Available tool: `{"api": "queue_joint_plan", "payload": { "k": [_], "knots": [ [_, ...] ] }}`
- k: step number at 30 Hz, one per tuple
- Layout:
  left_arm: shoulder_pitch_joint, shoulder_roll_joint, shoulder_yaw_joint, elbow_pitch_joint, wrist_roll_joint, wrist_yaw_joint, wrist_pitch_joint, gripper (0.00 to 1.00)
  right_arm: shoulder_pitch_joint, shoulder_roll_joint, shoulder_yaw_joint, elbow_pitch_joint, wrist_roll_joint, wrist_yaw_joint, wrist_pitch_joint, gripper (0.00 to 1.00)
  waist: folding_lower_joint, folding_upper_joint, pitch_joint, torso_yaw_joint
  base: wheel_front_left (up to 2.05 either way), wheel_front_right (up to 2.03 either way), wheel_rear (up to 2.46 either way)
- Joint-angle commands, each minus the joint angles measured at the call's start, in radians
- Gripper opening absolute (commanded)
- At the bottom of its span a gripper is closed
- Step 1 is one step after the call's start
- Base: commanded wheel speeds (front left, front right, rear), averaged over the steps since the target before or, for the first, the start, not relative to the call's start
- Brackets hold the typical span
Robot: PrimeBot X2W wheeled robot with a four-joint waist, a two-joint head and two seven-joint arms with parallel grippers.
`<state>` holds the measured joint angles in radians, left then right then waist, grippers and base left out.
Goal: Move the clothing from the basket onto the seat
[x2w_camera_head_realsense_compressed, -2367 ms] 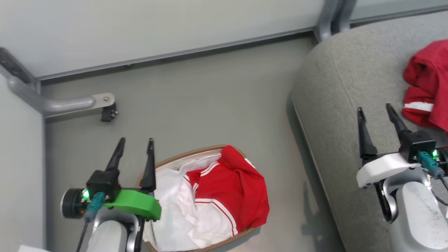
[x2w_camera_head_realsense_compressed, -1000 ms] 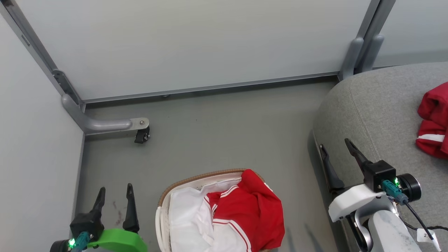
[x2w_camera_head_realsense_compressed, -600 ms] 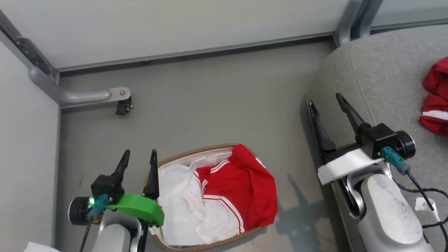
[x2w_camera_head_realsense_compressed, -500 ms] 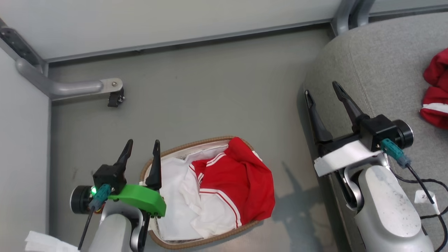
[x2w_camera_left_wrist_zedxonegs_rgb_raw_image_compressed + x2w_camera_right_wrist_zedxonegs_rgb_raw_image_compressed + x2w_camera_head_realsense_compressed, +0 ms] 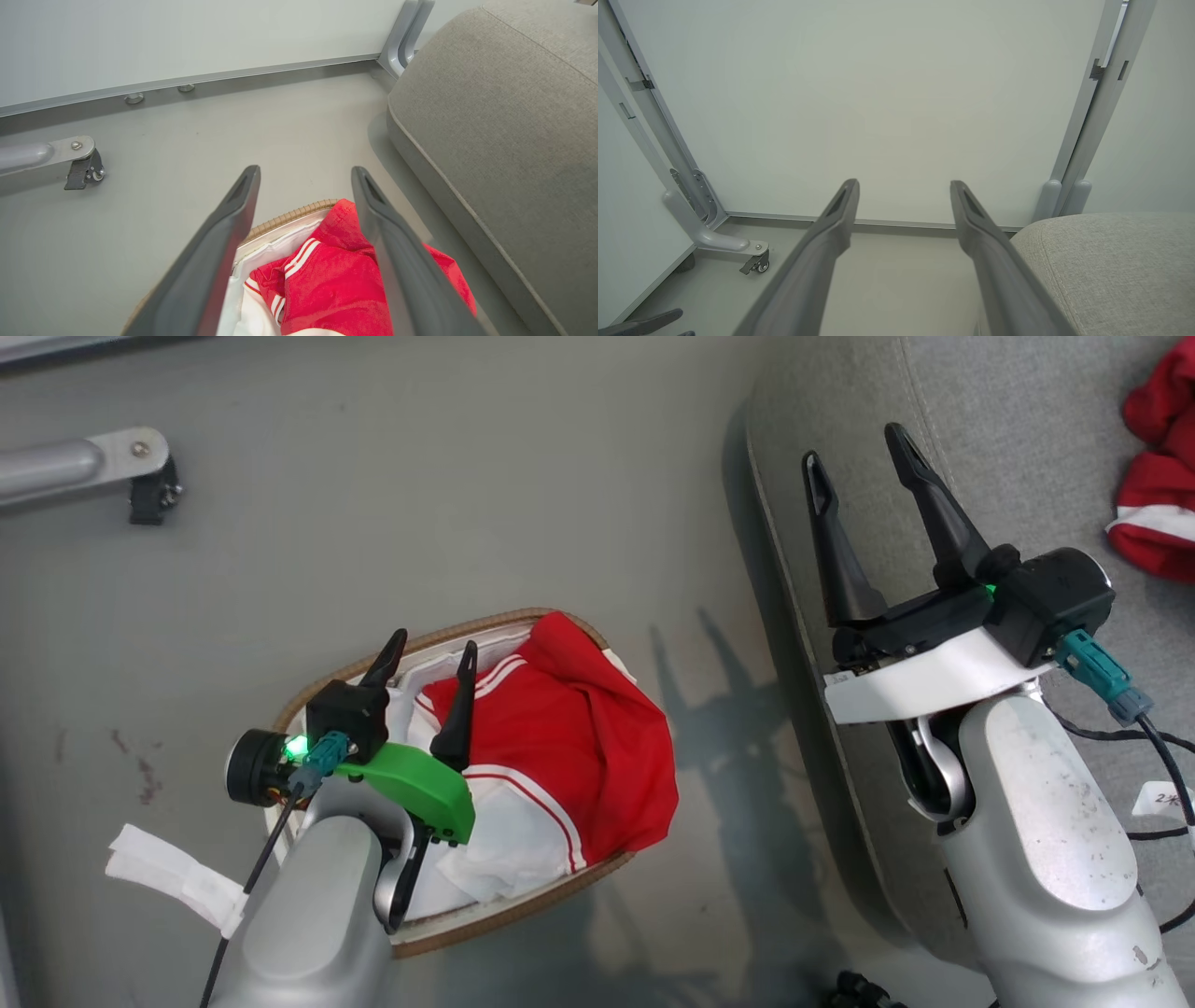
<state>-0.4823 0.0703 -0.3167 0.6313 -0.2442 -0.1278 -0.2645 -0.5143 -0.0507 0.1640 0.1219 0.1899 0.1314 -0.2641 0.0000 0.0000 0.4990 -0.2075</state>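
A red garment with white stripes [image 5: 569, 747] [image 5: 336, 289] lies heaped in the basket [image 5: 523, 919] [image 5: 289, 217], which stands on the floor and has a brown woven rim and a white liner. Over the basket's left half hangs my left gripper [image 5: 431, 649] [image 5: 303, 175], open and empty, its fingertips by the basket's far rim. A second red garment [image 5: 1153, 513] rests on the grey seat [image 5: 1008, 439] [image 5: 504, 130] [image 5: 1111, 261] at the upper right. My right gripper [image 5: 854, 443] [image 5: 903, 184] is open and empty above the seat's left edge.
A grey metal leg with a black caster [image 5: 149, 499] [image 5: 86, 170] [image 5: 756, 263] stands on the floor at the upper left. Pale wall panels [image 5: 878, 93] close off the far side. Dark cables [image 5: 1158, 747] trail over the seat beside my right arm.
The head view has tilted down and turned, so the whole picture shifted. My left gripper has come in from beside the basket's rim to over the clothing. Both grippers stay open.
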Motion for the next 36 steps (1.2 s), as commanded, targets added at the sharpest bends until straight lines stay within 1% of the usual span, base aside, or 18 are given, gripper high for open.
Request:
{"api": "queue_joint_plan", "payload": {
  "k": [1, 10, 11, 16, 23, 30, 36],
  "knots": [
    [-0.032, 0.02, -0.019, 0.018, -0.018, -0.003, 0.0, 1.0, -0.02, -0.002, 0.001, -0.013, 0.011, -0.001, 0.0, 1.0, 0.0, 0.0, 0.106, -0.092, 0.0, 0.0, 0.0],
    [-0.146, 0.091, -0.185, 0.128, -0.121, -0.003, 0.0, 1.0, -0.055, -0.001, 0.017, -0.069, 0.055, -0.001, 0.0, 1.0, 0.0, 0.0, 0.226, -0.162, 0.0, 0.0, 0.0],
    [-0.169, 0.103, -0.218, 0.148, -0.146, -0.003, 0.0, 1.0, -0.057, -0.001, 0.018, -0.078, 0.061, -0.001, -0.001, 1.0, 0.0, 0.0, 0.248, -0.172, 0.0, 0.0, 0.0],
    [-0.217, 0.133, -0.3, 0.193, -0.202, -0.003, 0.0, 1.0, -0.062, -0.001, 0.021, -0.095, 0.071, -0.001, 0.0, 1.0, 0.0, 0.0, 0.302, -0.19, 0.0, 0.0, 0.0],
    [-0.26, 0.165, -0.413, 0.251, -0.284, -0.003, 0.0, 1.0, -0.068, -0.001, 0.023, -0.106, 0.078, -0.001, 0.0, 1.0, 0.0, 0.0, 0.344, -0.199, 0.0, 0.0, 0.0],
    [-0.295, 0.158, -0.527, 0.331, -0.368, -0.003, 0.001, 1.0, -0.06, -0.001, 0.016, -0.111, 0.065, -0.001, 0.0, 1.0, 0.0, 0.0, 0.369, -0.185, 0.0, 0.0, 0.0],
    [-0.326, 0.147, -0.612, 0.397, -0.442, -0.003, 0.025, 1.0, -0.051, -0.002, 0.005, -0.115, 0.05, -0.001, 0.0, 1.0, 0.0, 0.0, 0.388, -0.17, 0.0, 0.0, 0.0]
  ]
}}
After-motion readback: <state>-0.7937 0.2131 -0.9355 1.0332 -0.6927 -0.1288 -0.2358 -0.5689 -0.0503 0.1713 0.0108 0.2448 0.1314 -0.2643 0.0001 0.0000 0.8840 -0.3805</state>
